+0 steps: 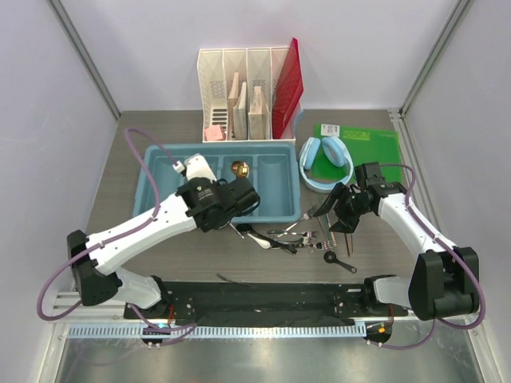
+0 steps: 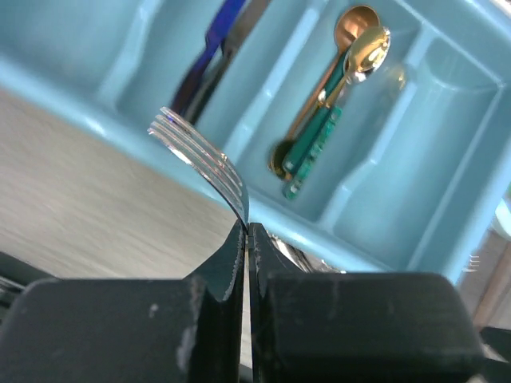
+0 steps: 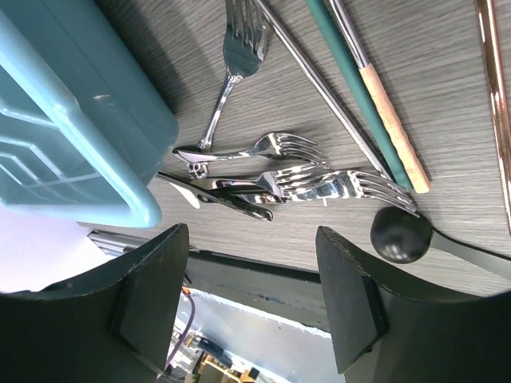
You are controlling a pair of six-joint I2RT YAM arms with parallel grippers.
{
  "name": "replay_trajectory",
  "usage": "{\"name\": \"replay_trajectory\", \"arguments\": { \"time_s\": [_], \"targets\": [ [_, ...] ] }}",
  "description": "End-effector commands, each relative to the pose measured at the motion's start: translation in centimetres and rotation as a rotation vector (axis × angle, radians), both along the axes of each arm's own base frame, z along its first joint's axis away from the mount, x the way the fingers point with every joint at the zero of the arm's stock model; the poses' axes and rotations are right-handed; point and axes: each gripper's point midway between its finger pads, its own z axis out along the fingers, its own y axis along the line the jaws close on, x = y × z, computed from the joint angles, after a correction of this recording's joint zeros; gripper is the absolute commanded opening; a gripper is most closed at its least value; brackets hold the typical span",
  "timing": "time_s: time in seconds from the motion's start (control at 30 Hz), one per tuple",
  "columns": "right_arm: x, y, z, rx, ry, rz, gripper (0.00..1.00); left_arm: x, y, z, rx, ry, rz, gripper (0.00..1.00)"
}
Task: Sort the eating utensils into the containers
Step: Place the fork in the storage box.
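My left gripper [image 2: 246, 230] is shut on the neck of a silver fork [image 2: 204, 159], whose tines rise over the near rim of the light blue tray [image 2: 351, 243]. From above, this gripper [image 1: 239, 217] hangs at the tray's [image 1: 164, 209] front edge. One compartment holds gold spoons [image 2: 355, 52], another blue-handled knives [image 2: 209, 56]. My right gripper [image 3: 251, 239] is open and empty above the table, close to several loose silver forks [image 3: 291, 171], a black spoon [image 3: 399, 234] and long thin sticks [image 3: 375, 96]. In the top view it [image 1: 337, 214] sits right of the utensil pile [image 1: 294, 235].
A white slotted file organizer [image 1: 239, 84] with a red folder stands behind the tray. Light blue headphones [image 1: 326, 163] lie on a green board [image 1: 363, 148] at the back right. A black spoon [image 1: 339, 261] lies near the front rail [image 1: 263, 299].
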Motion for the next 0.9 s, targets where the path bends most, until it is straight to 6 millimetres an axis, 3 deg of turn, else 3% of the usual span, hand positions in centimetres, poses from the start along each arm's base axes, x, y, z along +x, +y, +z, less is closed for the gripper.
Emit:
{"name": "replay_trajectory", "arguments": {
  "time_s": [0.0,0.07,0.1,0.13,0.17,0.2,0.23,0.27,0.33,0.37,0.43,0.47,0.63,0.73,0.87],
  "targets": [
    [1.5,0.3,1.6,0.019,-0.063,-0.019,0.70,2.6,2.3,1.2,0.353,0.053,-0.165,0.00],
    [1.5,0.2,1.7,0.020,-0.065,-0.026,0.70,5.5,-0.3,1.2,0.336,0.037,-0.210,0.00],
    [1.5,0.2,1.8,0.021,-0.068,-0.026,0.70,6.8,0.1,1.2,0.400,0.068,-0.258,0.00],
    [1.6,0.2,1.9,0.022,-0.071,-0.030,0.70,8.3,-0.9,0.1,0.429,0.098,-0.278,0.00],
    [1.5,0.2,2.0,0.021,-0.074,-0.031,0.70,9.9,-2.4,1.4,0.381,0.069,-0.302,0.00],
    [1.6,0.2,2.0,0.022,-0.074,-0.035,0.70,11.2,-2.3,1.5,0.424,0.090,-0.340,0.00],
    [1.6,0.1,2.0,0.023,-0.074,-0.039,0.70,12.5,-3.2,0.0,0.454,0.129,-0.360,0.00],
    [1.7,0.1,2.0,0.024,-0.074,-0.041,0.70,13.8,-4.7,1.4,0.411,0.101,-0.392,0.00],
    [1.7,0.1,2.0,0.024,-0.071,-0.047,0.70,15.7,-5.9,1.0,0.411,0.126,-0.452,0.00],
    [1.7,0.0,2.0,0.022,-0.072,-0.051,0.70,17.2,-7.7,0.5,0.398,0.129,-0.480,0.00],
    [1.7,-0.1,1.8,0.018,-0.062,-0.053,0.70,17.8,-9.2,-0.5,0.380,0.182,-0.557,0.00],
    [1.8,-0.1,1.7,0.016,-0.059,-0.056,0.70,19.1,-10.7,-1.8,0.377,0.198,-0.579,0.00],
    [2.0,-0.3,1.4,0.011,-0.050,-0.065,0.70,19.5,-13.2,-5.1,0.340,0.272,-0.658,0.00],
    [2.0,-0.5,1.3,0.007,-0.046,-0.069,0.70,18.5,-13.6,-8.1,0.312,0.329,-0.677,0.00],
    [2.0,-0.6,0.8,0.003,-0.027,-0.070,0.70,17.5,-14.3,-10.5,0.281,0.400,-0.712,0.00]
  ]
}}
